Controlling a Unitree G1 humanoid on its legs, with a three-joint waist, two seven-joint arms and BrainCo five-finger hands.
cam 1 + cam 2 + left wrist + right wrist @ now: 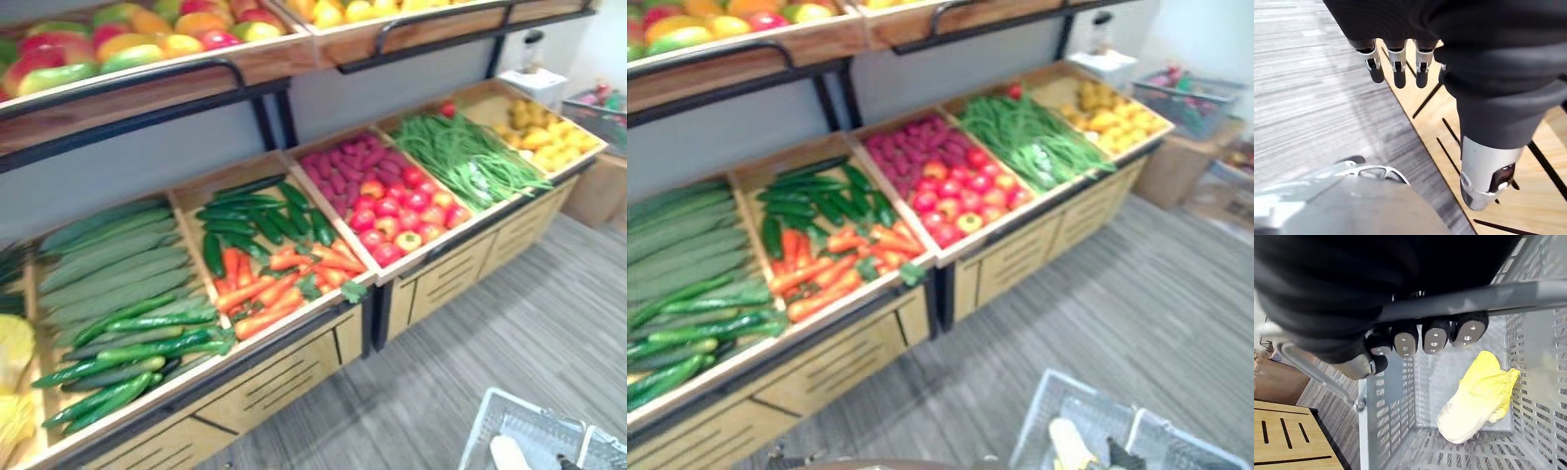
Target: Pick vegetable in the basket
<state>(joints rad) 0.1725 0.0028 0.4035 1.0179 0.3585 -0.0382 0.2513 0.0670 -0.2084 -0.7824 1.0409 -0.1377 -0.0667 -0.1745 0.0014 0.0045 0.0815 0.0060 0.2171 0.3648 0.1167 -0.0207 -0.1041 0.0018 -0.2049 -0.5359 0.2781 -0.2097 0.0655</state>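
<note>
One cabbage [1476, 399] lies in the basket [1386, 431] at five o'clock, my right hand [1434, 338] curled round its handle [1508, 296]. My left hand [1397, 58] hangs straight-fingered and empty by the stand [1533, 196]; carrots [265, 284] and cucumbers [137, 338] lie at eight o'clock.

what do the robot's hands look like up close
The left hand has a dark cover over its back and wrist, slim silver fingers with dark rounded tips, and a thick silver thumb with a dark tip. The right hand has the same dark cover and dark fingertips.
</note>
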